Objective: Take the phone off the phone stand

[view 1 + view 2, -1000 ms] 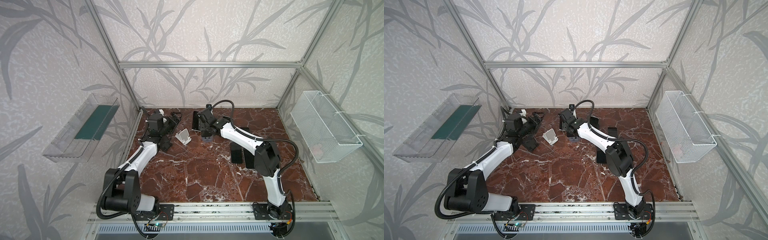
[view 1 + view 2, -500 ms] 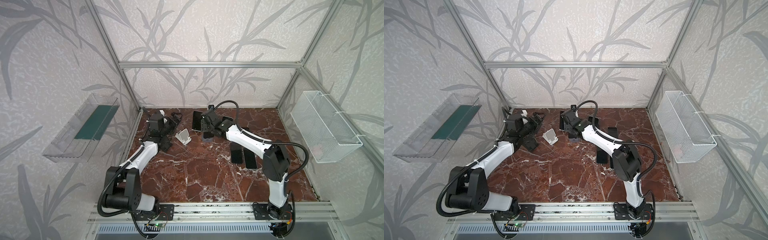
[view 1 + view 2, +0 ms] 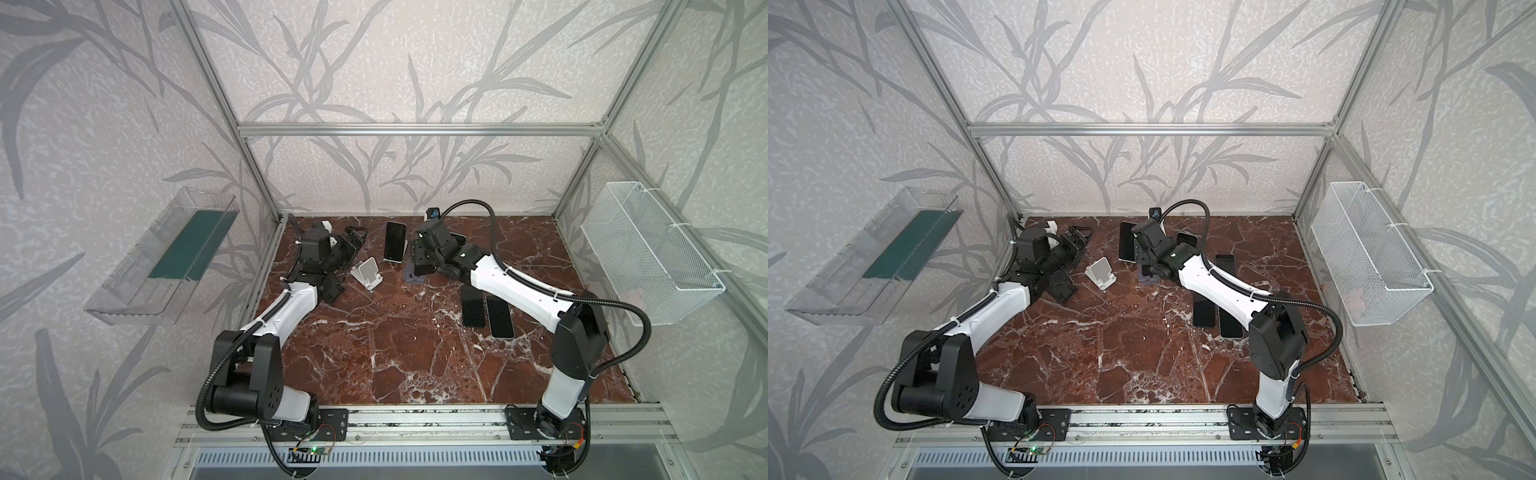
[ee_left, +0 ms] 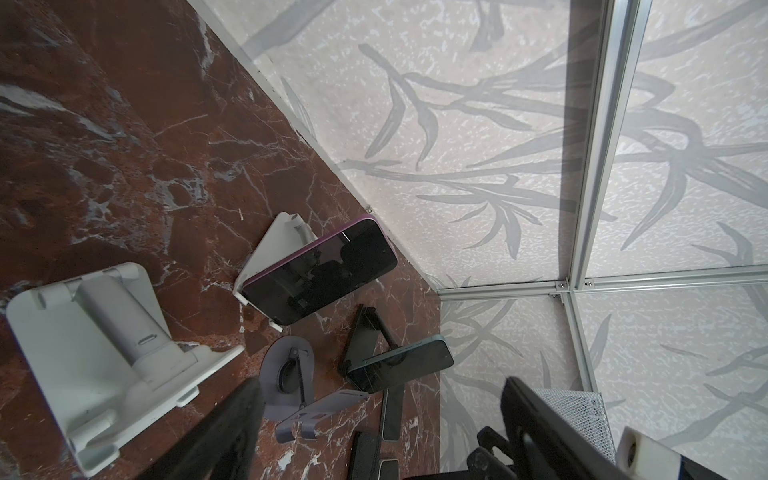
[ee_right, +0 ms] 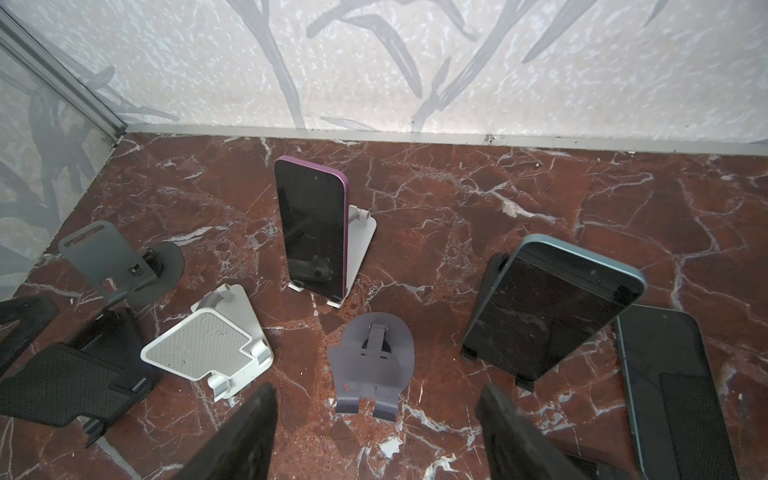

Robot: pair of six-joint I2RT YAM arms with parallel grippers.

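A purple-edged phone (image 5: 311, 232) leans upright on a white stand (image 5: 359, 245) near the back wall, seen in both top views (image 3: 394, 242) (image 3: 1126, 247). A blue-edged phone (image 5: 552, 307) rests on a black stand (image 5: 490, 282) beside it. My right gripper (image 5: 376, 440) is open and empty, hovering over an empty grey stand (image 5: 372, 361) between the two phones and touching neither; in a top view the right gripper (image 3: 422, 257) covers most of the blue phone. My left gripper (image 4: 382, 432) is open and empty at the far left (image 3: 349, 245), facing both phones from a distance.
An empty white stand (image 3: 366, 272) lies tilted beside the left gripper, with black stands (image 3: 332, 291) around it. Two dark phones (image 3: 473, 307) (image 3: 500, 316) lie flat under the right forearm, and another phone (image 5: 665, 386) lies by the blue phone. A wire basket (image 3: 648, 257) hangs right.
The right arm has swung its elbow out to the right and its gripper has shifted a little right, away from the purple phone. The left arm has barely moved.
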